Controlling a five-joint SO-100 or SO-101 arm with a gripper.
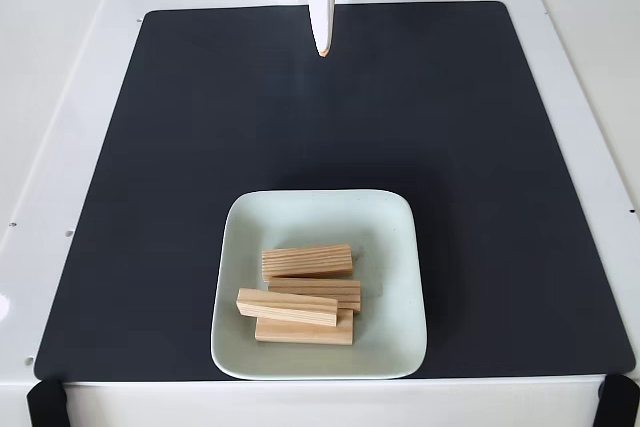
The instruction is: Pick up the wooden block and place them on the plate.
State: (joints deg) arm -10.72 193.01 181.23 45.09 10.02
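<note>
All four wooden blocks [306, 294] lie piled on the plate [392, 247] near the desk's [60, 97] front edge, so the task looks done, while the pincer [324, 47] at the far edge seems closed and empty.

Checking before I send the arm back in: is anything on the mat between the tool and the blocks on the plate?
Nothing visible. The tool is at the far edge; bare dark mat separates it from the plate holding the wooden blocks.
</note>
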